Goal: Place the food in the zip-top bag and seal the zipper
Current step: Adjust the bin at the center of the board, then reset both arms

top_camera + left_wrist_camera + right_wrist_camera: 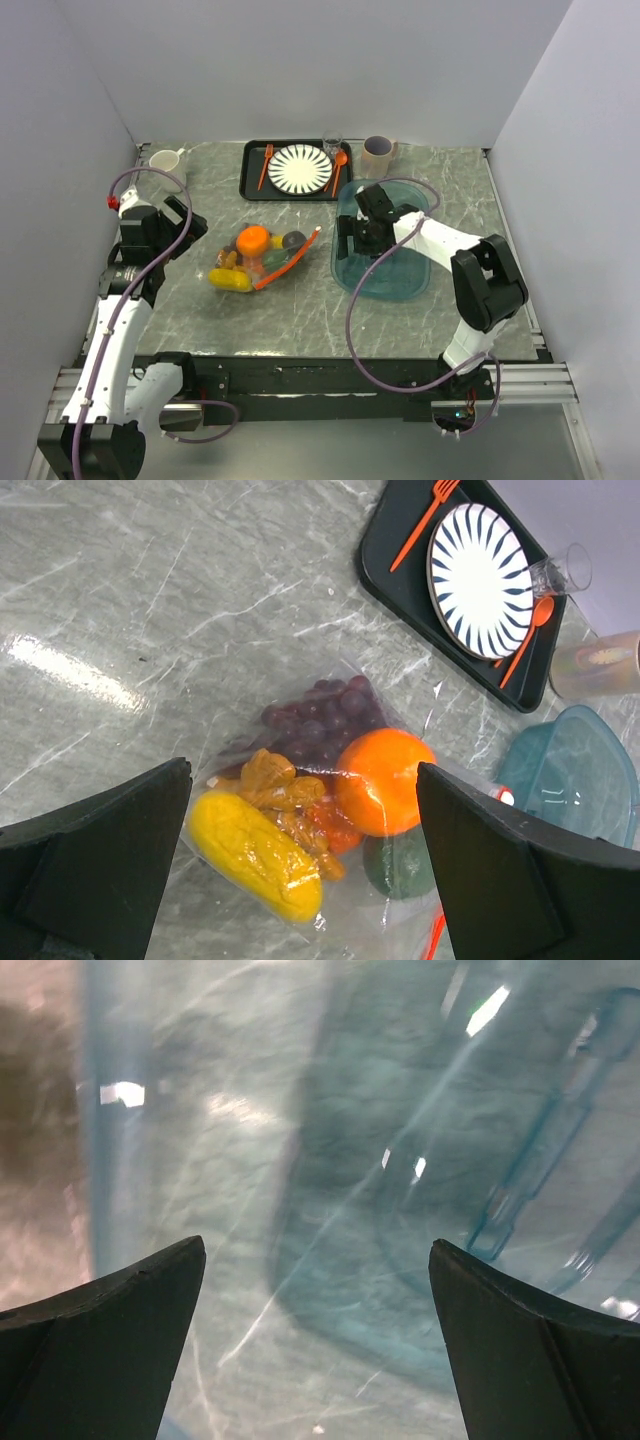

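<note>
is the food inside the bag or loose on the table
Inside: the orange, yellow piece, purple grapes and green piece all lie under the clear plastic of the zip-top bag. Whether the zipper is sealed, cannot tell.

Right hand [315,1248] spread wide, empty, over teal translucent tub [390,1170].

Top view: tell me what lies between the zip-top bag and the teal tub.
Only bare marble tabletop separates the zip-top bag from the teal tub, shown in the top view.
</note>
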